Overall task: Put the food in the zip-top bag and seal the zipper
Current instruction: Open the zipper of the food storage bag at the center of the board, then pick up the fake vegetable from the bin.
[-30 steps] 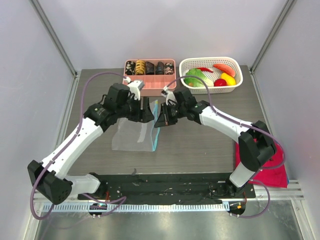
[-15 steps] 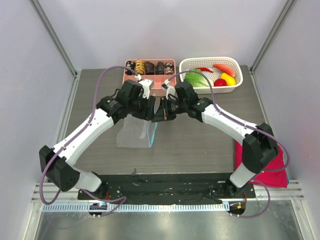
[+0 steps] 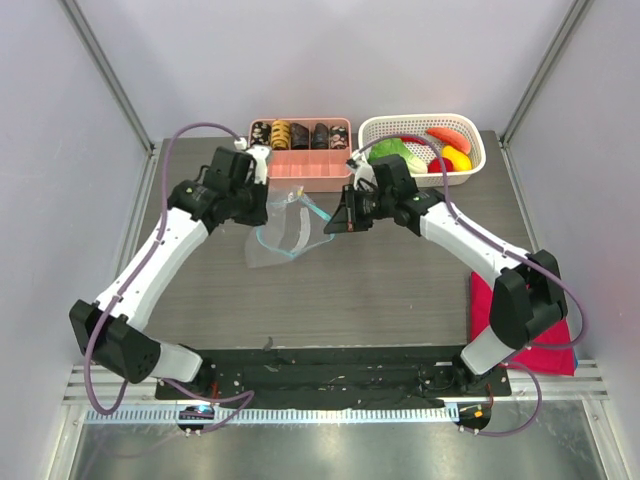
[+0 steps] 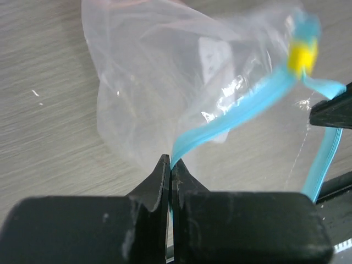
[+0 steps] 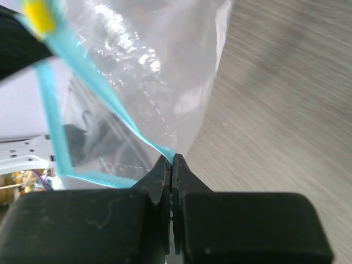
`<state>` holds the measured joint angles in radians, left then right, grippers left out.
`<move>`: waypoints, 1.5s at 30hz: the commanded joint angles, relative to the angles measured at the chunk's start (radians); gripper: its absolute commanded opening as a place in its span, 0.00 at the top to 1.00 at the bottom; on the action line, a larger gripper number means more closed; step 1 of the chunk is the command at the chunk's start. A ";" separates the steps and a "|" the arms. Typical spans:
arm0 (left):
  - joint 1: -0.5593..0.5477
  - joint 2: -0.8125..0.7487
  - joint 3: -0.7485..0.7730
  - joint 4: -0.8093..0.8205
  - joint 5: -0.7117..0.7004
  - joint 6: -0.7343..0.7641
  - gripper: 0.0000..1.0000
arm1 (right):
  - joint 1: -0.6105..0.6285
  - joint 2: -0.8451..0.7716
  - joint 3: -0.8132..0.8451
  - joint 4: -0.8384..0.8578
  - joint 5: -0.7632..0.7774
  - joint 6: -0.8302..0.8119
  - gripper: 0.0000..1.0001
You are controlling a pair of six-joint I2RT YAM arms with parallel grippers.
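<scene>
The clear zip-top bag [image 3: 278,238] hangs between my two grippers, its mouth pulled into an open loop. The light-blue zipper [image 3: 290,252] rims that loop, and a yellow slider [image 4: 302,54] sits on it. My left gripper [image 3: 266,206] is shut on one lip of the zipper [image 4: 231,113], as the left wrist view [image 4: 171,165] shows. The right gripper [image 3: 334,224] is shut on the opposite lip [image 5: 93,82], pinching it at the fingertips [image 5: 171,160]. The food lies in the white basket [image 3: 372,135]: green lettuce [image 3: 390,152], red tomato [image 3: 440,165], red chili [image 3: 410,140], orange [image 3: 447,137] and yellow [image 3: 458,157] pieces.
A pink compartment tray [image 3: 305,170] with dark rolls stands at the back, just behind the bag. A red cloth [image 3: 545,330] lies at the right edge near the right arm's base. Wall posts border the table on both sides.
My left gripper closed on the zipper's lip. Both arms then drew apart and toward the back, lifting the bag off the table and spreading its mouth open.
</scene>
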<state>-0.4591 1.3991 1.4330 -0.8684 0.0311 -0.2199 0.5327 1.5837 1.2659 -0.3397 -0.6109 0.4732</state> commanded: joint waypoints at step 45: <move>0.062 0.147 0.222 -0.061 0.254 -0.095 1.00 | -0.312 0.837 1.199 -0.426 0.576 -1.044 0.00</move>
<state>-0.3988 1.5757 1.6302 -0.9508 0.2630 -0.3073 0.2077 2.4100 2.3997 -0.8024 -0.0528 -0.5144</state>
